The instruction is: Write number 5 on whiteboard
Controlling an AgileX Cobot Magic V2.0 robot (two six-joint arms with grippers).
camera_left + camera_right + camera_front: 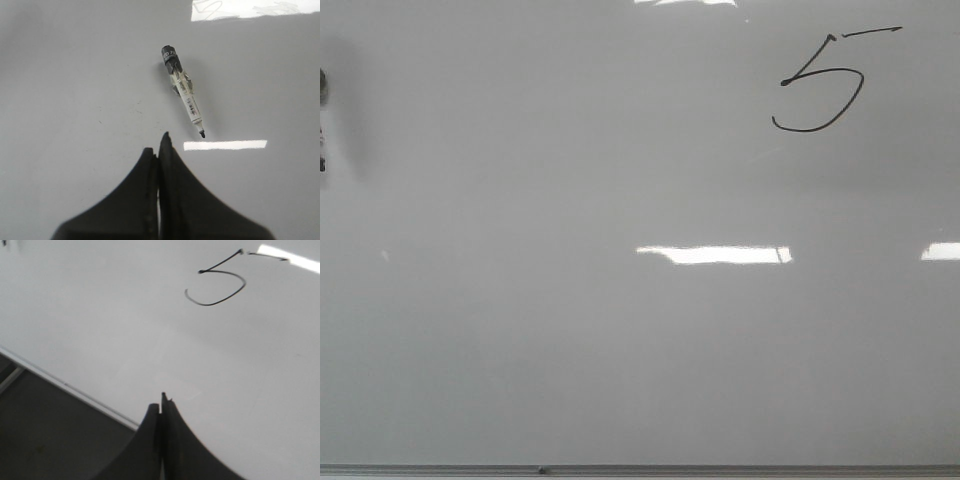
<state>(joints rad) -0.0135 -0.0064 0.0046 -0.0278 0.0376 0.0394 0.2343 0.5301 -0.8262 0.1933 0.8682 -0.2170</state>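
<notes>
From the front, the number 5 [823,88] sat far right on the glossy whiteboard [570,330]. Only the left wrist view showed the whole of an uncapped marker [183,90] lying beyond the closed, empty left gripper [161,141]. The right gripper [163,401], also closed and empty, hung above the board's thin frame edge.

**Open board, one loose marker at the left**

You have the whiteboard [620,350] surface bare across its middle and near side, so an end effector can sweep there freely. The number 5 [825,85] sits at the far right; it is flat ink and blocks nothing. On the left, a marker [184,92] lies uncapped on the board, just beyond the left end effector [159,145], tip pointing toward it.
</notes>
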